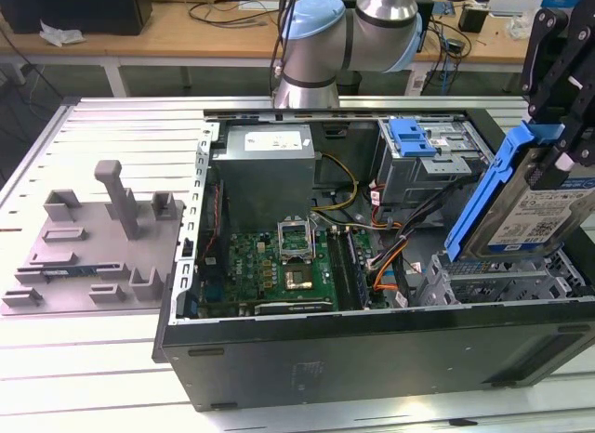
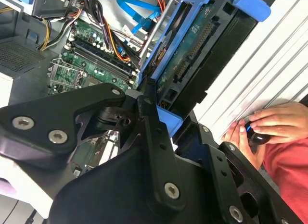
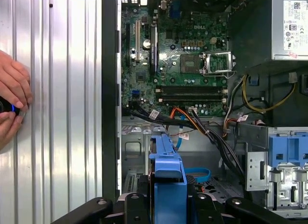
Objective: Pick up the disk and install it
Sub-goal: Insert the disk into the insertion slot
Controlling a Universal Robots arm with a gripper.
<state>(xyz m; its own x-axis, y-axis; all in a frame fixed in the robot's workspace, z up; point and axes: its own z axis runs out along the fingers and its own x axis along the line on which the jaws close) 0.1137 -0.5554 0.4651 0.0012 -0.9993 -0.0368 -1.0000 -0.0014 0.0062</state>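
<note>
In the exterior view the open computer case (image 1: 372, 354) lies on its side on the slatted metal bench (image 1: 93, 387), so its boards and bays face up and can be reached from above. At about three o'clock the fingers (image 1: 569, 147) are closed on the upper end of the disk (image 1: 548, 215). It hangs clear of the case, steeply tilted and label outward, and its blue carrier frame (image 1: 488, 187) slopes down toward a grey metal bay (image 1: 502, 280) at four o'clock. I judge the tilt is meant to bring the lower edge to the bay first. The drive cage with its blue bracket (image 1: 414, 136) stands at one o'clock, the power supply (image 1: 265, 168) at twelve and the motherboard (image 1: 279, 266) mid-case. A grey fixture (image 1: 102, 247) sits at nine o'clock on the bench, apart from the case.

In the second wrist view the fingers (image 2: 150, 125) pinch the carrier's blue end from either side. The disk (image 2: 192, 56) shows its circuit-board face, with the motherboard (image 2: 82, 56) beyond. A person's hand (image 2: 269, 125) rests on the bench beside the case, curled round a small dark device with a blue light, probably a control.

In the first wrist view the disk (image 3: 168, 173) is seen edge-on between the fingers (image 3: 137, 207), above the case floor near the cables (image 3: 192, 125). The hand (image 3: 12, 101) lies on the bench outside the case wall.
</note>
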